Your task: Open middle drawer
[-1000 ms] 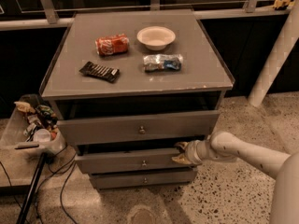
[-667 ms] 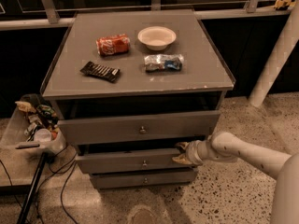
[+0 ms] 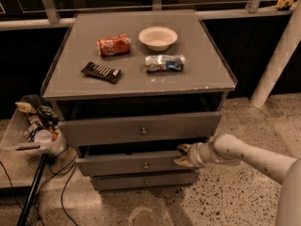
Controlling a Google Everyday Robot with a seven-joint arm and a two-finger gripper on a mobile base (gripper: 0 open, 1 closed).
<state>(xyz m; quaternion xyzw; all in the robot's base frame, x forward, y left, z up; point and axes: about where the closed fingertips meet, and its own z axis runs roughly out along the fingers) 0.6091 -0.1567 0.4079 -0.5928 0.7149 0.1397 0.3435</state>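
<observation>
One cabinet (image 3: 141, 86), three grey drawers.

- Top drawer (image 3: 103, 132): tallest front, standing proud of the carcass.
- The middle drawer (image 3: 113, 165): second front down, round knob (image 3: 145, 165) at its centre. It sits only slightly forward of the bottom drawer (image 3: 117, 181), so in my judgement it is barely started.
- The gripper (image 3: 183, 155): at the right end of the middle front, arm reaching in from the right. Its fingers (image 3: 182, 148) are a little apart with the panel's upper edge caught between them (a pinch on the wood, not on the knob).
- On top: bowl (image 3: 158, 36), red can (image 3: 114, 44), dark bar (image 3: 100, 72), crumpled snack bag (image 3: 164, 63).

Step in hand: the hold is taken and the pull is due. The next move calls for a straight, level draw outward. An off-centre grip may rack the drawer sideways.
</observation>
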